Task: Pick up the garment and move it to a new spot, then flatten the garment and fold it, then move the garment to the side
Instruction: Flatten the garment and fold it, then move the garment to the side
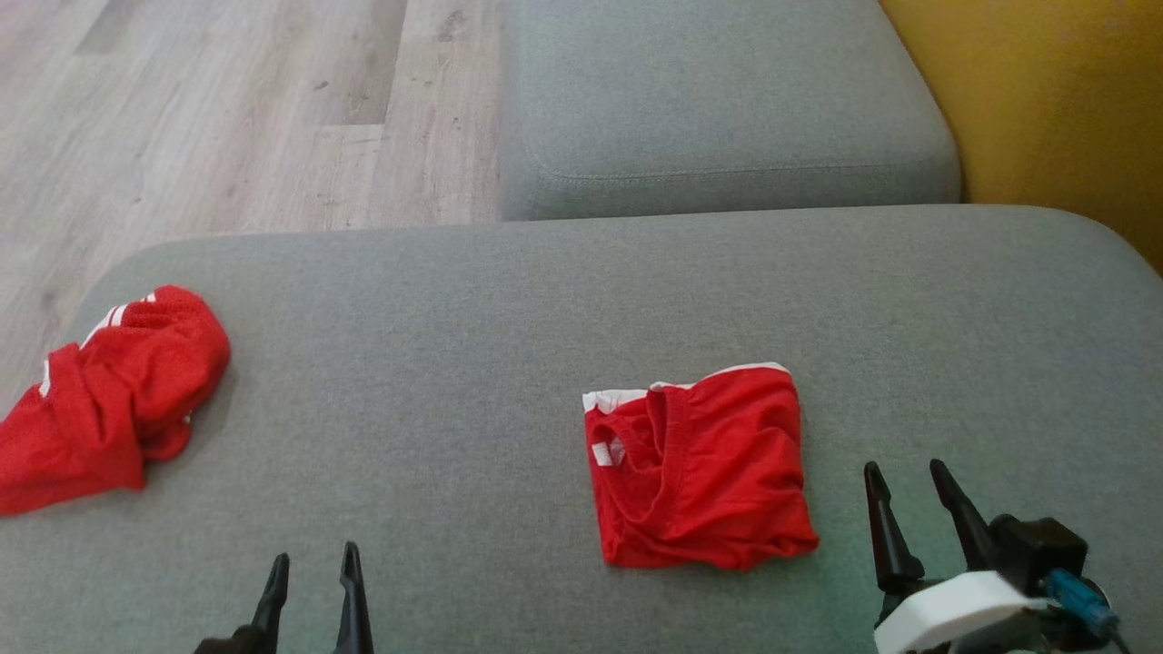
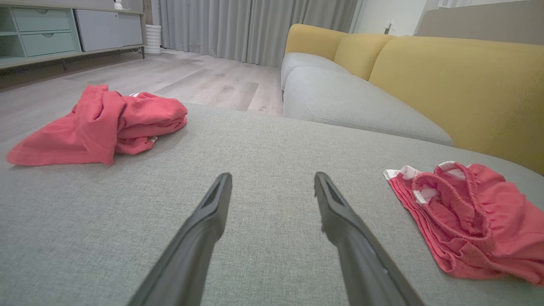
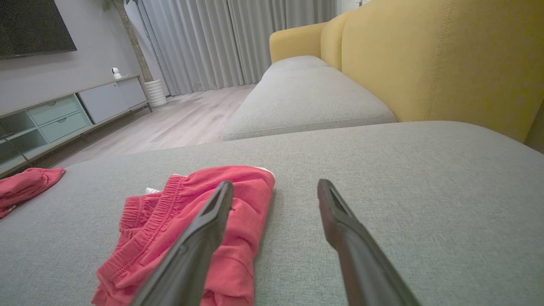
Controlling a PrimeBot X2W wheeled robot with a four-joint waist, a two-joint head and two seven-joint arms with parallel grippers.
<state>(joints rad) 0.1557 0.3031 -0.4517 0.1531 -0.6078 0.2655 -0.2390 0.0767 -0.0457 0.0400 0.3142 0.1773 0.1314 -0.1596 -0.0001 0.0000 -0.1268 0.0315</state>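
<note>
The garment (image 1: 109, 400) is lying crumpled at the left edge of the grey sofa cushion (image 1: 454, 309), well apart from both tools; the smaller red shorts (image 1: 709, 472) are lying folded near the middle. The left tool (image 1: 315, 554) is hovering with its fingers spread apart, holding nothing; the right tool (image 1: 905, 466) is likewise standing apart and empty, just beside the shorts' right edge.

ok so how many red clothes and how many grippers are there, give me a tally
red clothes: 2 (crumpled garment, folded shorts)
grippers: 2 (left gripper, right gripper, both open)
total: 4
</note>
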